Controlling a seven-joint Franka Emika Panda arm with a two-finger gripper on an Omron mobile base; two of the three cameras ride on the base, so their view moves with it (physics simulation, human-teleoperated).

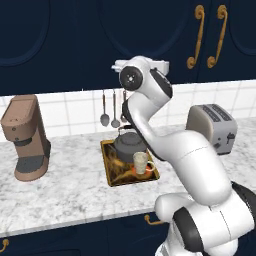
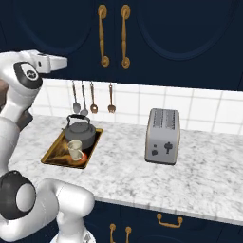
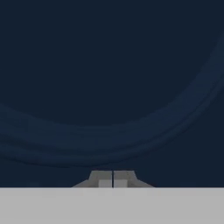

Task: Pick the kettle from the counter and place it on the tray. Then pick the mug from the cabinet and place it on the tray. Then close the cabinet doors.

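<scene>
- Kettle sits on the tray, toward the tray's back end, upright, handle arched over the lid.
- Mug stands upright on the same tray, just in front of the kettle and close beside it; whether they touch cannot be told. In the right base view the mug is near the tray's orange-red spot.
- Tray lies flat on the marbled surface, below the hanging utensils on the tiled wall.
- Cabinet doors above the surface appear shut, brass handles side by side.
- Claw: fingertips pressed together, nothing between them; it faces a navy door panel with curved moulding at close range.
- Coffee machine stands on the surface well left of the tray; toaster stands to the right of it.
</scene>
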